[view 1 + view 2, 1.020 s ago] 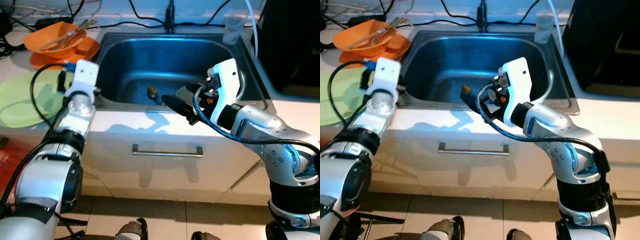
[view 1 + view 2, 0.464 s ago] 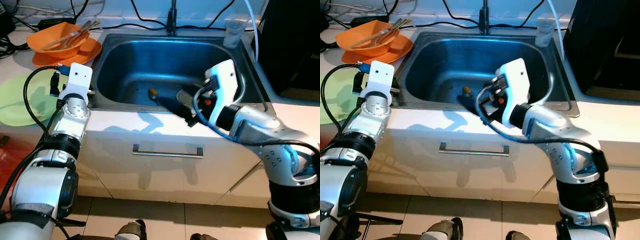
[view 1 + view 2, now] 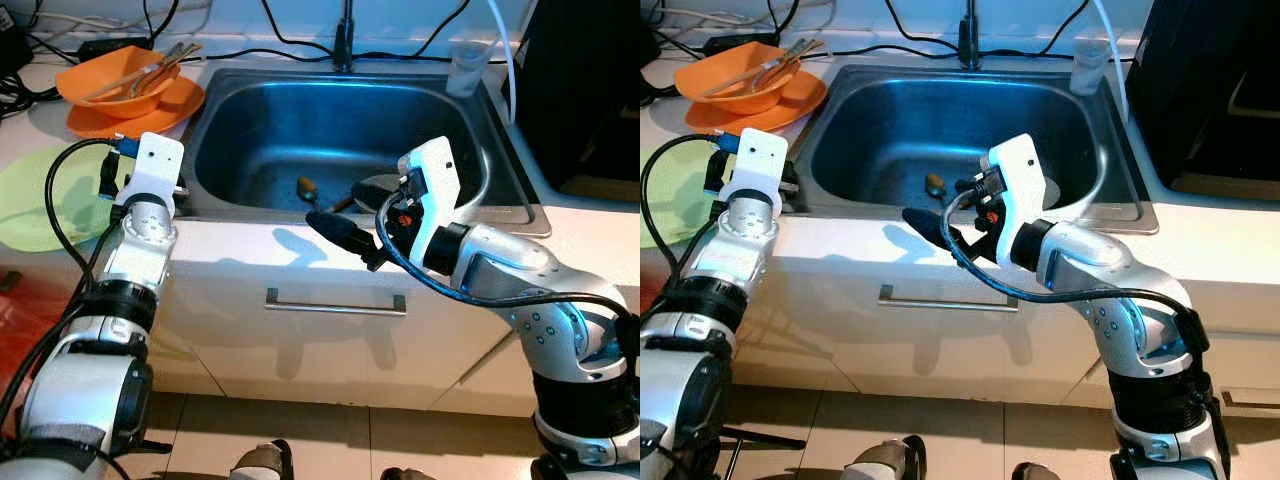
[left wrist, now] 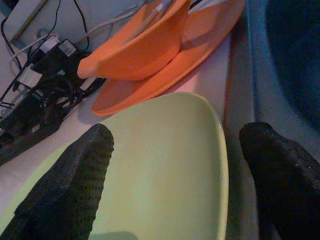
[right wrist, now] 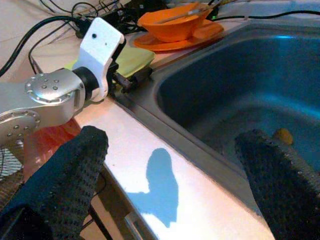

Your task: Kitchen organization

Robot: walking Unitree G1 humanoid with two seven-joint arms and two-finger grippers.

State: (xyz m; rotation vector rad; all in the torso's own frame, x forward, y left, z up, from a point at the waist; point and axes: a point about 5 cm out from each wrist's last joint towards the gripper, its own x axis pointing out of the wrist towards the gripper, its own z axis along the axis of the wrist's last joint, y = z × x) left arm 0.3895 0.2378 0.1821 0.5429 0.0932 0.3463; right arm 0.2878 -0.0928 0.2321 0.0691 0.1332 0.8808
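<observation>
Green plate lies between the left gripper's spread fingers.

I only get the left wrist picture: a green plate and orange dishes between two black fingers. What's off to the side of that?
Observer: A steel sink, just right of the green plate.
Operator: Anything in the sink?
Observer: A small brown object lies on its floor; I can't tell what it is.
Operator: Where's the other arm?
Observer: The right gripper hovers open above the sink's front rim.
Operator: What's in the orange bowl?
Observer: Utensils stick out of the orange bowl.
</observation>
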